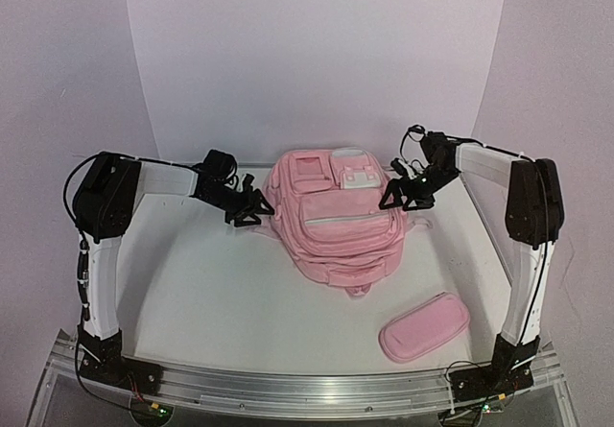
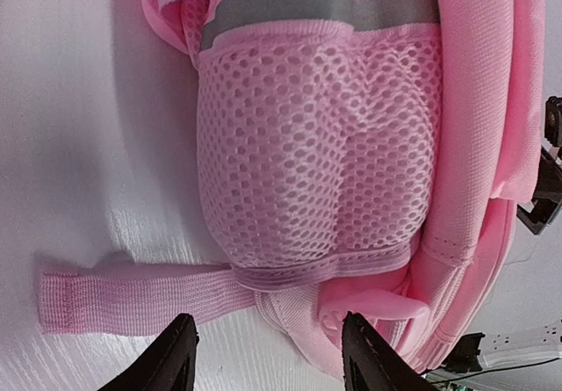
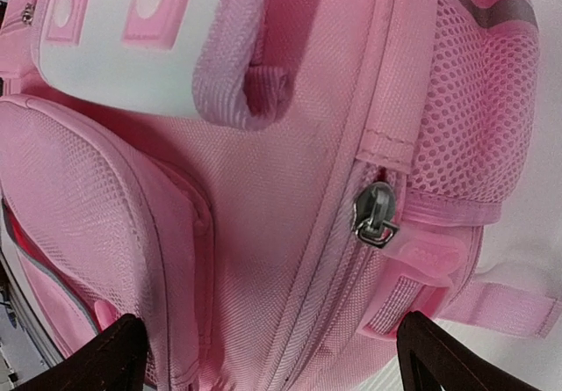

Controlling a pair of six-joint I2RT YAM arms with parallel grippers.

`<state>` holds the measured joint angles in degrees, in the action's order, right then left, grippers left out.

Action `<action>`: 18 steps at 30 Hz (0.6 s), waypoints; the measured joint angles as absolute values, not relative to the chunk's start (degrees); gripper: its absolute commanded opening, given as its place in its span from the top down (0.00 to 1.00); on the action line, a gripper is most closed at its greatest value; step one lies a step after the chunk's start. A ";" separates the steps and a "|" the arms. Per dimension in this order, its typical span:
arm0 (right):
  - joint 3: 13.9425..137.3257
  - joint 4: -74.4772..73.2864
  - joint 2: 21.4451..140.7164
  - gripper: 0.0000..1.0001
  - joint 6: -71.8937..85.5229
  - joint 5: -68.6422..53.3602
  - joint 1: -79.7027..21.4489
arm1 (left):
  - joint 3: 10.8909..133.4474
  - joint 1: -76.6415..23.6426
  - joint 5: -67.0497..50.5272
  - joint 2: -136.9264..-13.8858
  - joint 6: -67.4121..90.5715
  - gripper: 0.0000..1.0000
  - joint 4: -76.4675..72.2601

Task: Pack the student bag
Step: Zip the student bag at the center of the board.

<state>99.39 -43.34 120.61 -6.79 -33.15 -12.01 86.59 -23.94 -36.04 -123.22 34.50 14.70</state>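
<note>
White table: pink backpack lies toward the far edge. Flanking it, left claw and right claw gape wide.

Left arm and right arm: white and black
White tubes are joined by bulky black joints; thin black cables are seen; the fingers are black and pointed.

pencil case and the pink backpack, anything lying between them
Nothing; the top view shows only bare white table between the pencil case and the student bag.
</note>
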 measured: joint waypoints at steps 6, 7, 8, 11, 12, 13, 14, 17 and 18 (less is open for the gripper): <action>95.42 -43.50 112.80 0.02 -10.61 -31.69 -12.96 | 81.50 -23.94 -36.41 -122.33 37.48 0.41 11.37; 94.33 -43.22 110.05 0.02 -11.77 -30.47 -13.80 | 80.58 -23.94 -36.44 -122.03 37.87 0.40 11.31; 93.12 -42.41 107.23 0.02 -12.99 -29.07 -14.98 | 79.78 -23.94 -36.45 -121.70 38.21 0.40 11.27; 89.47 -38.70 99.35 0.02 -17.40 -23.54 -20.84 | 78.28 -23.94 -36.46 -120.52 39.31 0.38 10.93; 88.08 -37.10 97.32 0.02 -18.90 -21.62 -23.33 | 78.02 -23.94 -36.47 -120.17 39.58 0.38 10.76; 87.07 -36.07 96.10 0.02 -20.17 -19.96 -25.73 | 77.74 -23.94 -36.46 -119.76 40.05 0.37 10.47; 86.20 -35.17 95.16 0.02 -21.38 -18.46 -28.08 | 77.48 -23.94 -36.44 -119.35 40.46 0.36 10.22; 85.10 -32.98 95.79 0.02 -24.01 -13.80 -35.29 | 76.40 -23.92 -36.33 -117.92 41.47 0.36 9.57; 84.94 -32.48 96.51 0.02 -24.61 -12.43 -37.27 | 75.98 -23.92 -36.29 -117.41 41.97 0.35 9.32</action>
<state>84.94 -32.48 96.51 -24.61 -12.43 -37.27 75.98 -23.92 -36.29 -117.41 41.97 9.32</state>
